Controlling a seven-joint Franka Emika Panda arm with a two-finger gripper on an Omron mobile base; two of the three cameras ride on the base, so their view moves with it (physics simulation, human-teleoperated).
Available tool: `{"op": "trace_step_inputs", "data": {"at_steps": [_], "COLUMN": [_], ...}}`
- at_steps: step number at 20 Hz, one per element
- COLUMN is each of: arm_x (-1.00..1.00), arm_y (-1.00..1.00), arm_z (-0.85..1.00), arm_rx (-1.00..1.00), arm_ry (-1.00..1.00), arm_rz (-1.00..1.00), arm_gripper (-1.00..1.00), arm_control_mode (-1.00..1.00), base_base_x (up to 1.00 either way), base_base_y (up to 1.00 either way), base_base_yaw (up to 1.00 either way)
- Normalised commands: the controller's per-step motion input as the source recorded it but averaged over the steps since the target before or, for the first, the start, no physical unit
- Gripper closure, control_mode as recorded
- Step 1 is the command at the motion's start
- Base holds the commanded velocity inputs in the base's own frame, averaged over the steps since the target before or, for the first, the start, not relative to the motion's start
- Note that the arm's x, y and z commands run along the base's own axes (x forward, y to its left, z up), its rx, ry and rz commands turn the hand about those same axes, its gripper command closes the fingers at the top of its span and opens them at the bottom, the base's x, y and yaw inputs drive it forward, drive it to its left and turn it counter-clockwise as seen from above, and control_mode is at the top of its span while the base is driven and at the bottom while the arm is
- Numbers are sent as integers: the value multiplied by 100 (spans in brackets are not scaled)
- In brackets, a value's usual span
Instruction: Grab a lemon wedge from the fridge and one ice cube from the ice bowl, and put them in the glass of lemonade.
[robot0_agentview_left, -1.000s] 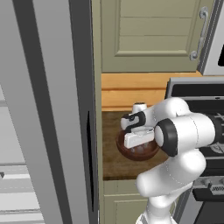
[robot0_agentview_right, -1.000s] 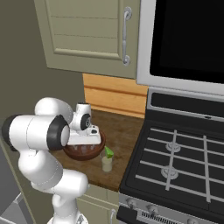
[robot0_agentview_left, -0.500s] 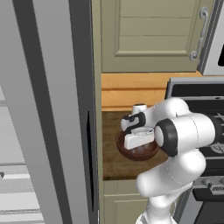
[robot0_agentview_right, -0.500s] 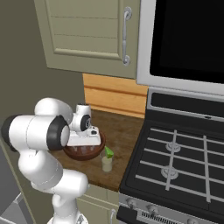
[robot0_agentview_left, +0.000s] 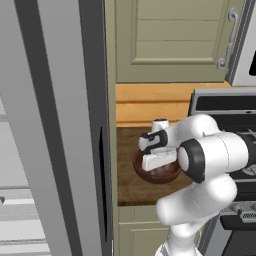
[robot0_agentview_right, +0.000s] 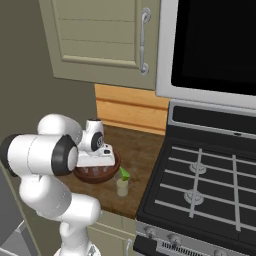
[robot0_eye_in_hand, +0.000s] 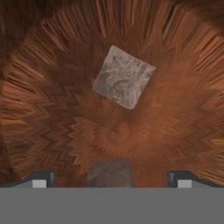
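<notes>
— Where's the target?
— One pale ice cube (robot0_eye_in_hand: 124, 83), resting on the floor of the ice bowl (robot0_eye_in_hand: 52, 109), turned corner-up like a diamond in the hand view. No real long axis; square face, so the flats run diagonal to the finger line.
— And from the fingers?
— Ahead of the gripper (robot0_eye_in_hand: 111, 177), up-frame and just right of centre, well clear of both fingertips (robot0_eye_in_hand: 40, 178). A second greyish lump (robot0_eye_in_hand: 110, 173) sits right between the tips at the bottom edge, probably another cube, too cut off to tell.
— State of the jaws?
— Spread wide, nothing between the pads, nothing held.
— Next move, by the look of it?
— Probably a short shift toward the diamond cube plus a wrist roll to meet its flat sides, or else a straight drop onto the nearer lump. Corners-first would likely squirt the cube away.
— Beyond the bowl?
— Glass of lemonade (robot0_agentview_right: 121, 185) just beside the bowl's rim on the counter (robot0_agentview_right: 142, 155), towards the stove (robot0_agentview_right: 200, 175), lemon wedge (robot0_agentview_right: 124, 174) already perched at its mouth. Fridge (robot0_agentview_left: 50, 125) at the left of the left base view.
</notes>
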Motion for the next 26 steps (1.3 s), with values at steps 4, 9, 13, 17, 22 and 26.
{"op": "trace_step_inputs", "data": {"at_steps": [4,9,13,17,22,26], "arm_x": [-13,-22,0,3,10,7], "arm_y": [0,0,0,0,0,0], "arm_z": [0,0,-6,0,-5,-18], "arm_rx": [0,0,0,0,0,0], "arm_ry": [-9,-6,-1,-3,-1,0], "arm_rz": [0,0,0,0,0,0], "arm_gripper": [-100,-100,-100,-100,-100,-100], "arm_control_mode": [-100,-100,-100,-100,-100,-100], "base_base_x": [0,0,0,0,0,0], "base_base_y": [0,0,0,0,0,0], "base_base_yaw": [0,0,0,0,0,0]}}
